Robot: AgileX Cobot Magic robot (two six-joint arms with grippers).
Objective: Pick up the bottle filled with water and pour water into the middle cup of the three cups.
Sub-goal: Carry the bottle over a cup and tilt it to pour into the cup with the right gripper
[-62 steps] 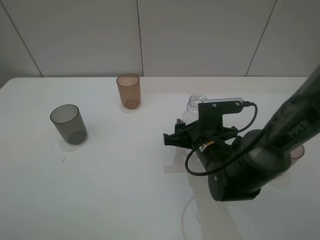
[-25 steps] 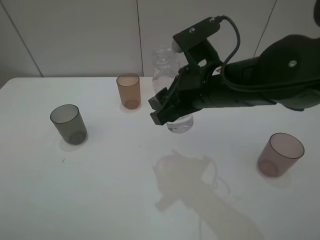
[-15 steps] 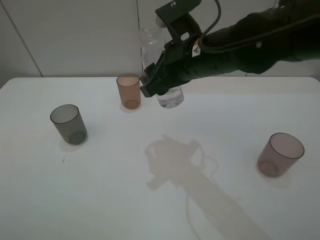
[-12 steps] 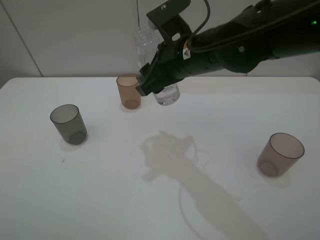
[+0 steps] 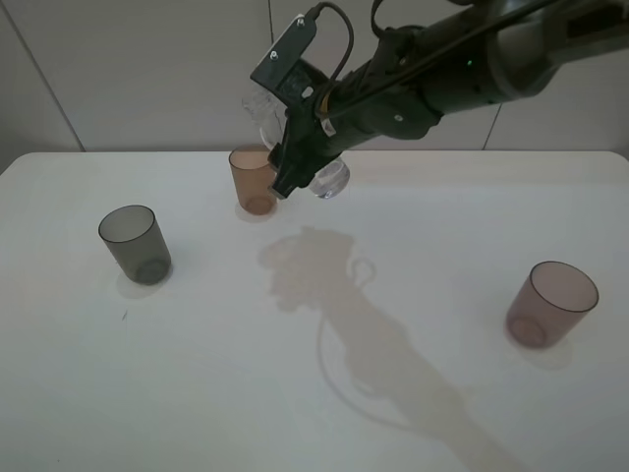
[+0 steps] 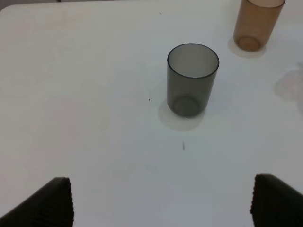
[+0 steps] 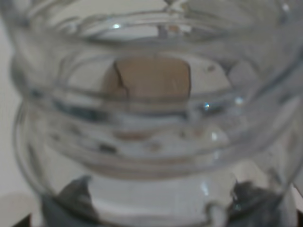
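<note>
My right gripper (image 5: 298, 147) is shut on the clear bottle (image 5: 329, 177) and holds it in the air, tilted with its neck (image 5: 257, 106) toward the left, just above and right of the orange-brown middle cup (image 5: 253, 179). The bottle (image 7: 151, 109) fills the right wrist view, and the orange-brown cup (image 7: 149, 78) shows blurred through it. The smoky grey cup (image 5: 135, 244) stands at the left, also in the left wrist view (image 6: 192, 79). The pinkish-mauve cup (image 5: 551, 304) stands at the right. My left gripper (image 6: 161, 203) is open over the table, short of the grey cup.
The white table (image 5: 314, 393) ends at a pale tiled wall (image 5: 147, 69) right behind the orange-brown cup. The right arm (image 5: 472, 59) reaches in from the upper right, above the table's back edge.
The right gripper lifted the bottle off the table, carried it left and back to the orange-brown cup, and tilted its neck over toward that cup. The cups have not moved.
</note>
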